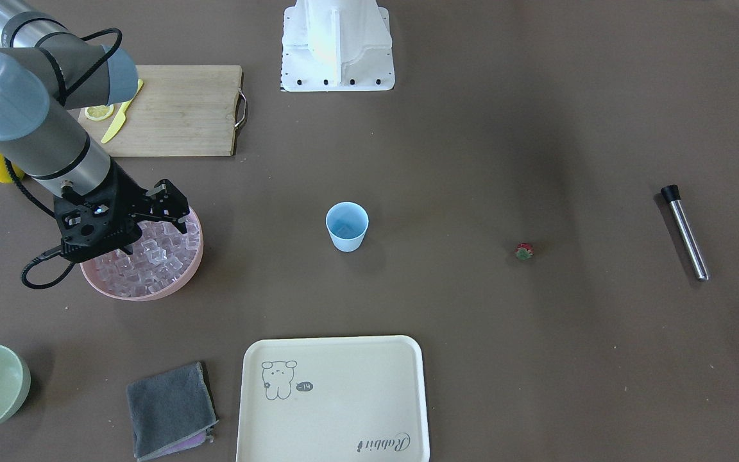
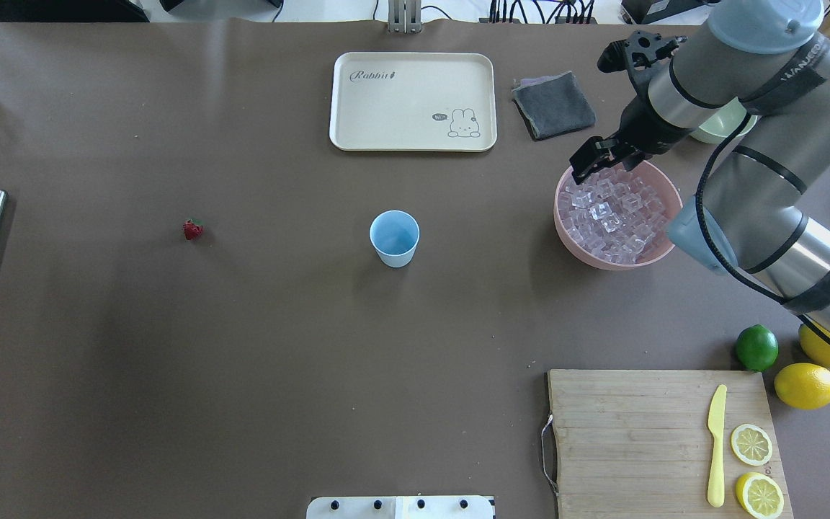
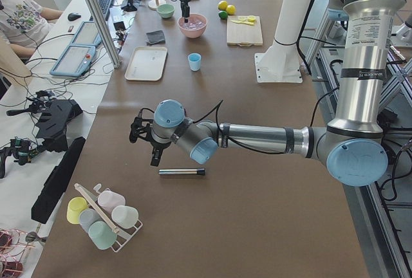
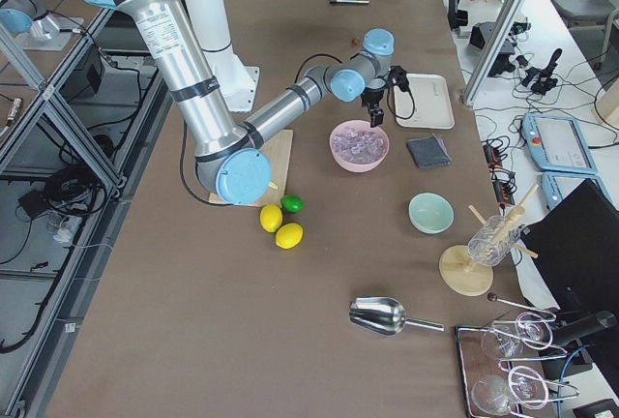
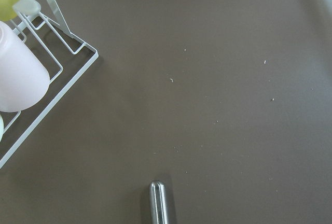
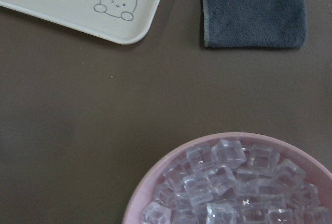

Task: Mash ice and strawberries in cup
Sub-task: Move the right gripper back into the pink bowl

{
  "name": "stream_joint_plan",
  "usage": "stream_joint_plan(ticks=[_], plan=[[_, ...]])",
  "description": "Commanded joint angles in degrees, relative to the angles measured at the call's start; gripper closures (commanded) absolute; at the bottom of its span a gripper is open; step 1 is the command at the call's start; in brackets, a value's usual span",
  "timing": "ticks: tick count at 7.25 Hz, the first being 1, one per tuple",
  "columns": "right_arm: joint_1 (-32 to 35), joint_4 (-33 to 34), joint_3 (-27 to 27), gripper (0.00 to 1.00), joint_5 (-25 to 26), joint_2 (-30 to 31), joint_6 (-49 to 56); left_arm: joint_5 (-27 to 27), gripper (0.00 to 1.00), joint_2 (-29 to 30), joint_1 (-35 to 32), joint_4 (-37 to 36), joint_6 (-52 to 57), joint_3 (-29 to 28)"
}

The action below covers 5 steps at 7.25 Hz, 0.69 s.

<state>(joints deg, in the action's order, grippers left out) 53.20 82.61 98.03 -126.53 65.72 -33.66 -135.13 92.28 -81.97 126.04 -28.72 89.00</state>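
Right gripper [image 1: 175,206], parted and empty, hovers over heaped clear, glassy ice [image 1: 151,256] cubes.

Robotics lab: alu frames [image 3: 98,17], teach pendants [image 3: 72,60]

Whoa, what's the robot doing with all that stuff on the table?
It is just getting started on mashing a drink. The right gripper hovers over the pink bowl full of ice. The left gripper hangs beside the metal masher at the other end of the table. The blue cup in the middle looks empty, and the strawberry lies on the table, untouched.
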Motion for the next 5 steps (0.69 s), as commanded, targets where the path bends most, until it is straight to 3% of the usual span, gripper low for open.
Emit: stream_joint_plan(ticks=[1,2,3,5], plan=[[0.5,-6.6,-7.9,0.09,-0.3,3.8,0.8,0.0,0.03,0.0,0.1,0.1,0.1,0.1],[0.5,-18.2,-14.6,0.08,-0.4,3.4,0.2,0.0,0.03,0.2,0.1,0.0,0.0,0.1],[0.7,-18.4,-14.0,0.10,-2.6,1.9,-4.7,0.0,0.03,0.4,0.1,-0.1,0.0,-0.2],[0.9,-8.3,-5.8,0.11,-4.3,1.2,-7.5,-0.1,0.03,0.1,0.1,0.0,-0.1,-0.3]])
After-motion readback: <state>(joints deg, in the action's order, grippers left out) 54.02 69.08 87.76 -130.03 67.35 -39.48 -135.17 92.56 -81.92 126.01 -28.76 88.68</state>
